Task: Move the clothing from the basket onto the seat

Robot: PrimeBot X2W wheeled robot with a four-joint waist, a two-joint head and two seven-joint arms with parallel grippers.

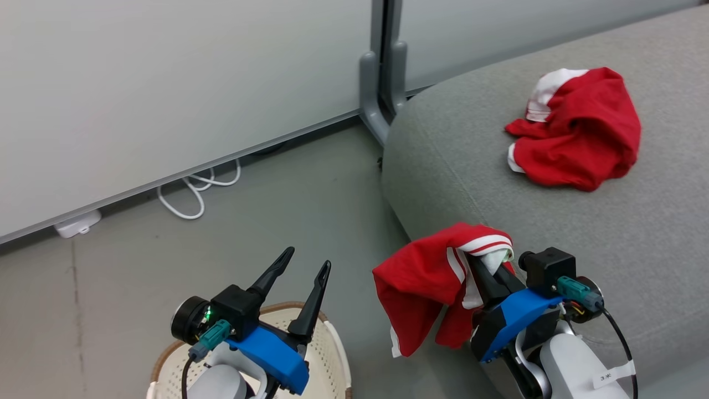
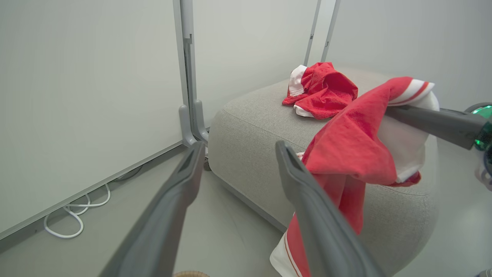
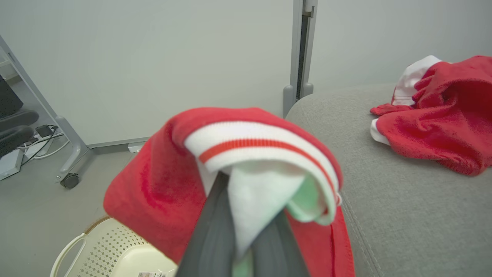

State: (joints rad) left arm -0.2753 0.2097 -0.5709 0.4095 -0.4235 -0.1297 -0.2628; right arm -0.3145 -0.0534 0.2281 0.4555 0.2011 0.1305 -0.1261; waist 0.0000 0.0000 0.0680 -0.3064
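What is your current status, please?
Left tool open, over basket. Right tool shut on hanging garment, at seat edge. Other garment lying on seat. Nothing blocking.

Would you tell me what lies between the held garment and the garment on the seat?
Just bare grey seat fabric, as the head view shows.

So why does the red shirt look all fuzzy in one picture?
Right wrist view: the held garment sits very close to the camera, so it looks soft; the other garment on the seat is clearer. Head view: both are sharp.
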